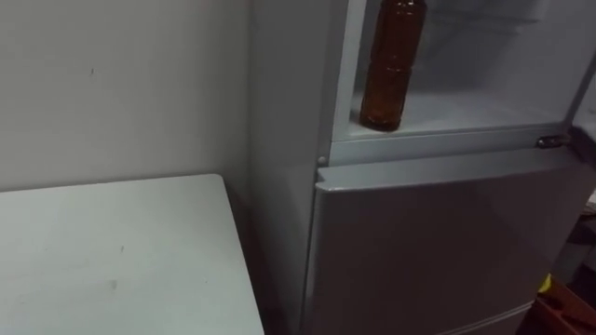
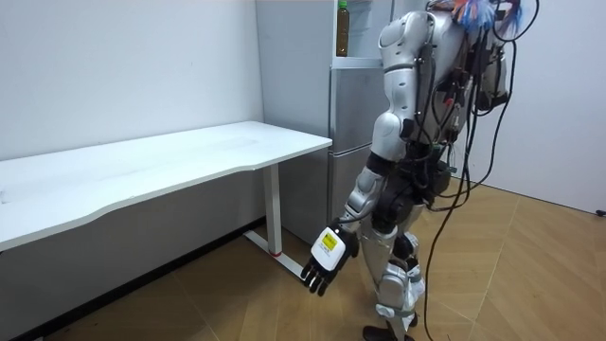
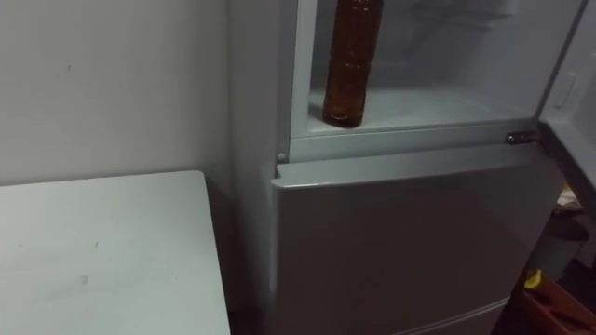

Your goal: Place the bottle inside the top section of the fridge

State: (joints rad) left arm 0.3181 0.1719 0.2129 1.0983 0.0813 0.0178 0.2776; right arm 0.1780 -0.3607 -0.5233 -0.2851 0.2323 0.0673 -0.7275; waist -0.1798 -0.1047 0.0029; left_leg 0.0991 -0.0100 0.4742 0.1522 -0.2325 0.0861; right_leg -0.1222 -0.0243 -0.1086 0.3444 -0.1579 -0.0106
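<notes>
A brown bottle (image 1: pixel 391 65) (image 3: pixel 352 60) stands upright on the floor of the open upper fridge compartment (image 1: pixel 466 116), at its front left corner, with nothing touching it. In the room view the bottle (image 2: pixel 342 28) shows beside the robot's shoulder. I stand close in front of the fridge. My left hand (image 2: pixel 327 260) hangs low at my side, away from the fridge, fingers relaxed and holding nothing.
The grey lower fridge door (image 1: pixel 438 242) is closed. The upper door's edge (image 1: pixel 585 88) stands open at the right. A white table (image 1: pixel 112 261) (image 2: pixel 189 161) stands against the wall left of the fridge. Something orange (image 1: pixel 563 302) lies on the floor at lower right.
</notes>
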